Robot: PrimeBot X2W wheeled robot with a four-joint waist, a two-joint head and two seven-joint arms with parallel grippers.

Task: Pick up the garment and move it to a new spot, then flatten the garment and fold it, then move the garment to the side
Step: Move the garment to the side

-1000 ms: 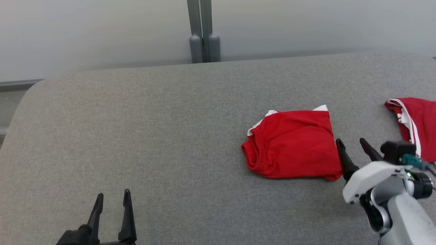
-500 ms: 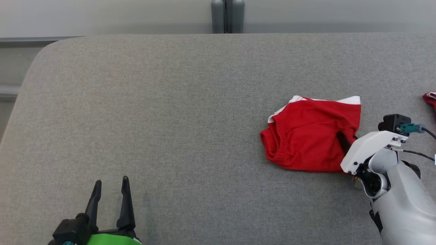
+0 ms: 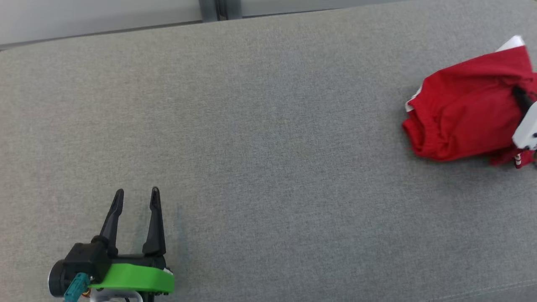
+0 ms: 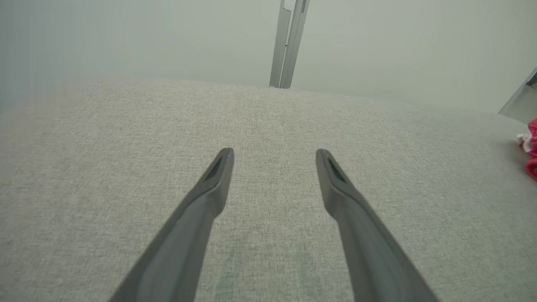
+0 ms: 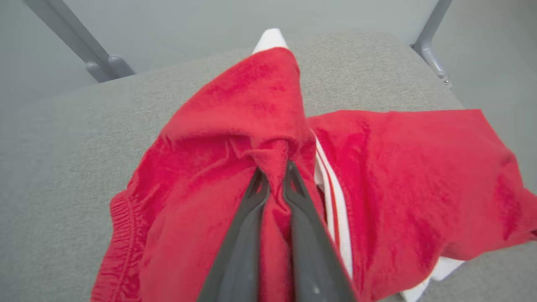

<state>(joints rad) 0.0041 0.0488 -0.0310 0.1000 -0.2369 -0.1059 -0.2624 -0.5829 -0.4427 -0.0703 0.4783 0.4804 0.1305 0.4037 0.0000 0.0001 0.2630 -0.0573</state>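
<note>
Red garment: a red cloth garment (image 3: 461, 113) with white trim and a gathered elastic band lies crumpled on the grey fabric-covered counter (image 3: 268, 147), toward the counter's far right part.
Hard to make out: in the head view the garment's right side runs past the picture's edge, and a white wrist housing (image 3: 526, 128) covers part of it.
Striped red cloth: in the right wrist view, red fabric with white stripes (image 5: 419, 176) spreads to the right of the fingers, touching the pinched folds. Whether it is a separate piece cannot be told.
Right pincer: the right pincer (image 5: 275, 178) has its two dark fingers pressed nearly together, pinching a fold of the red garment. The cloth bunches into a raised ridge at the tips.
Left pincer: the left pincer (image 3: 136, 197) has its fingers spread wide with only counter between them. It sits over the near left part, well apart from the garment.
Far edge: a grey metal post (image 3: 214, 8) stands just behind the counter's far edge.
</note>
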